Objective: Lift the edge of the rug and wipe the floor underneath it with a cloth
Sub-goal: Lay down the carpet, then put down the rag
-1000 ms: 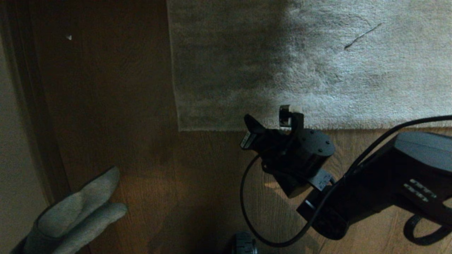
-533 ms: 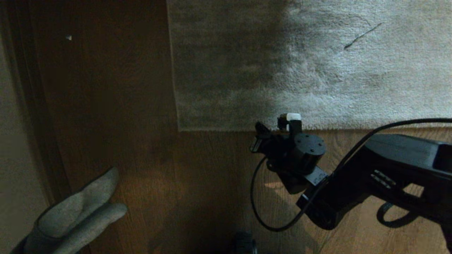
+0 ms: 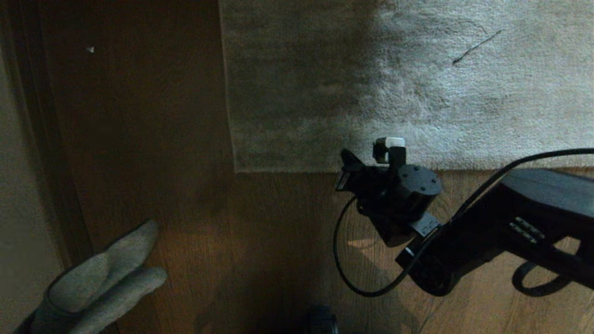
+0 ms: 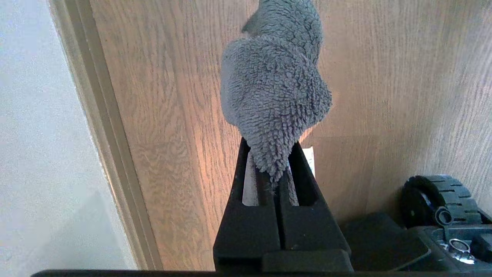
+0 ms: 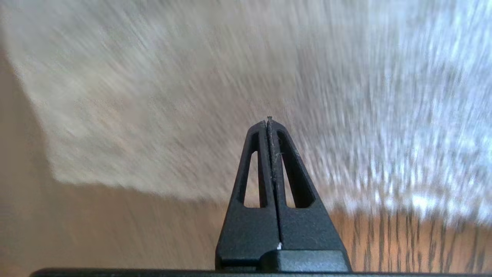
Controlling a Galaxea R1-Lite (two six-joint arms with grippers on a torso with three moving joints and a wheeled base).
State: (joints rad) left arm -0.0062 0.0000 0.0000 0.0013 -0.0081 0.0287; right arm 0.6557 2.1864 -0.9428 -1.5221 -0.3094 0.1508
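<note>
Rug [image 3: 417,83]: light grey, short pile, lying flat on the floor; a dark thread-like mark lies on its pile well away from the corner. Half of it nearest the corner sits in shadow.

Rug edge [image 3: 287,170]: straight near border, flat on the boards, ending in a corner [image 3: 236,170]. In the right wrist view the same border [image 5: 127,186] shows blurred, still flat.

Floor [image 3: 153,139]: brown wood-grain planks, bare beside and in front of the rug; a small pale speck [image 3: 90,48] lies on it well away from the rug's side border.

Right gripper [image 5: 269,120]: fingers pressed together with nothing between them, tip held over the pile just inside the rug edge. In the head view the wrist housing [image 3: 399,190] is seen, fingertips at its left, over the rug edge, with a looping black cable [image 3: 343,260] below it. Whether the tip touches the pile cannot be told.

Left gripper [image 4: 273,169]: fingers clamped on the cloth, well away from the rug, near the skirting [image 4: 103,127] and wall.

Cloth [image 4: 275,88]: grey, fluffy, bunched, standing out beyond the fingertips over bare floor [image 4: 384,77]; a small white tag shows behind it. In the head view it [image 3: 100,287] appears well clear of the rug's corner.

Wheel [image 4: 438,204]: black, ribbed, beside the left gripper.
</note>
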